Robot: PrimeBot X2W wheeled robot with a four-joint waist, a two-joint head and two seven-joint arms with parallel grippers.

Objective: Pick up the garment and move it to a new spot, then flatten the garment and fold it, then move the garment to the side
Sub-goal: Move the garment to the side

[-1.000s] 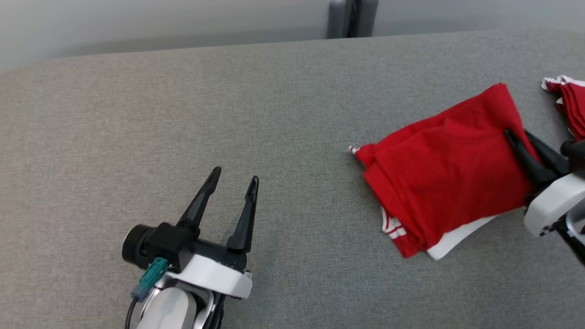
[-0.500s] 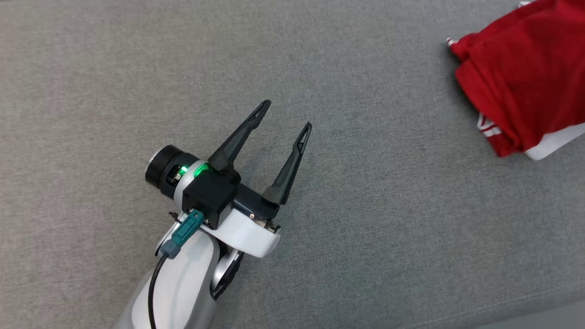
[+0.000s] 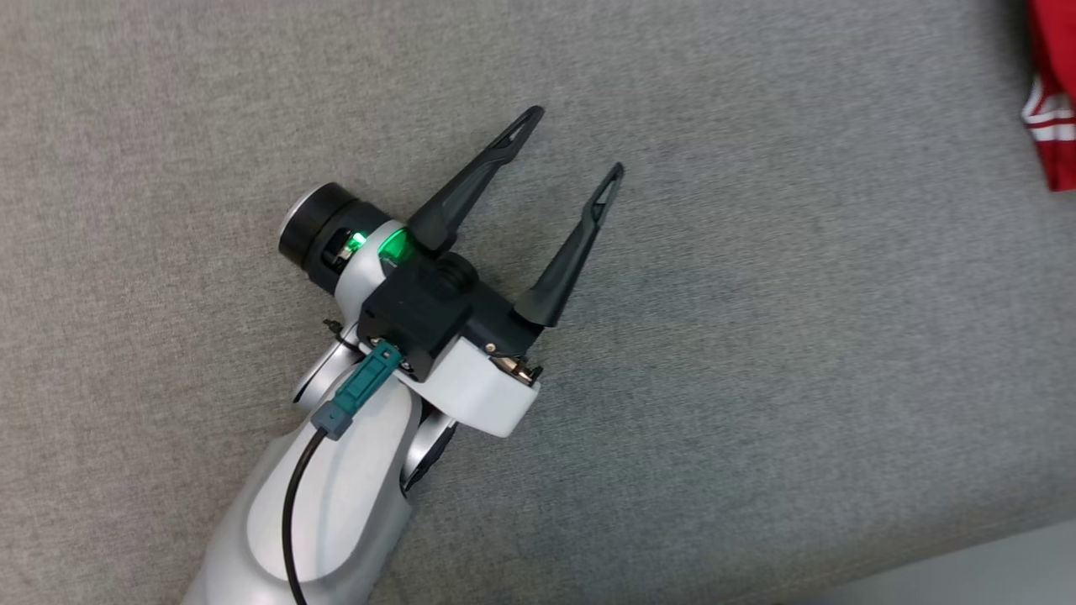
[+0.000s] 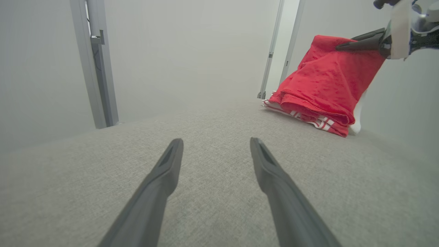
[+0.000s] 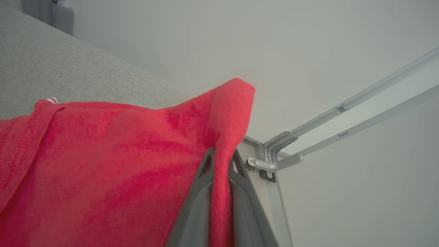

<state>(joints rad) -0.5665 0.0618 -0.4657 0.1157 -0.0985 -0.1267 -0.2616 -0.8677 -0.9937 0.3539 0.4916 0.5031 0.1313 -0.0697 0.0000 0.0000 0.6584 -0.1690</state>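
The folded red garment with white stripes (image 4: 322, 79), already held up a second earlier, was lifted by one edge in the right gripper's (image 5: 223, 152) pinching fingers. It hung well right of the left gripper (image 3: 576, 140), whose fingers stood spread above the grey cloth-covered desk (image 3: 756, 336). The move aside had probably begun.

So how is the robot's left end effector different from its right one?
The left end effector is open; the right end effector is shut. The left end effector holds nothing and is over the bare grey surface; the right end effector pinches an edge of the red garment, holding it up. Both have two long dark fingers.
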